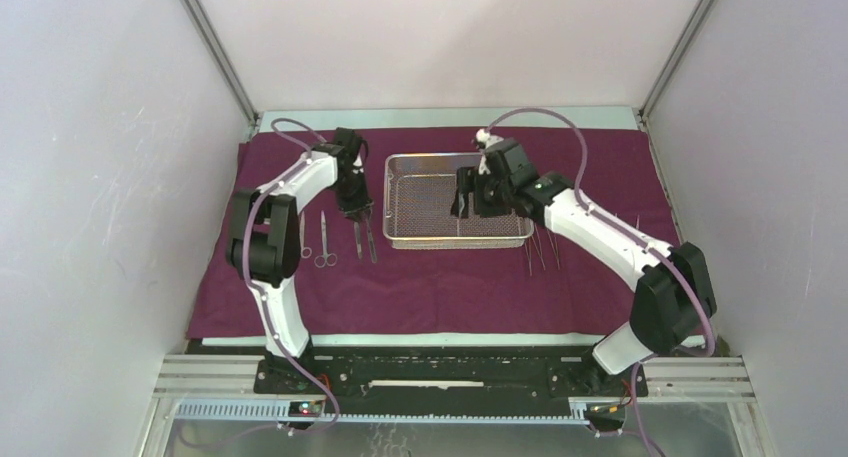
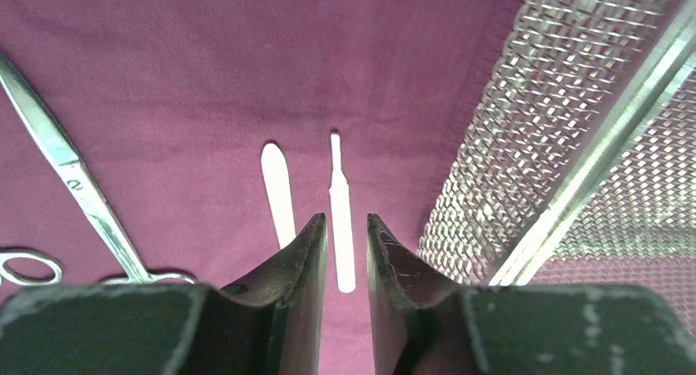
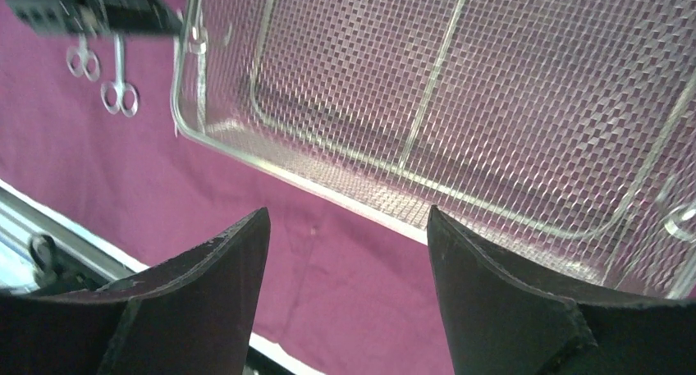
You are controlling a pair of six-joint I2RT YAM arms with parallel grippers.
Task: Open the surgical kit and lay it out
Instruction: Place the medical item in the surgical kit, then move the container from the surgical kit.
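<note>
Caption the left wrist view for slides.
Left gripper open over thin steel instruments on maroon cloth beside silver mesh tray.

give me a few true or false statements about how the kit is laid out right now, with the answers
1. The scissors lie inside the wire-mesh tray. False: they lie on the cloth wrap, left of the tray.
2. The right gripper is open with nothing between its fingers. True.
3. The cloth wrap is folded over the tray. False: it is spread flat, and the tray stands on it.
4. The left gripper is above two thin instruments that lie on the cloth beside the tray. True.
</note>
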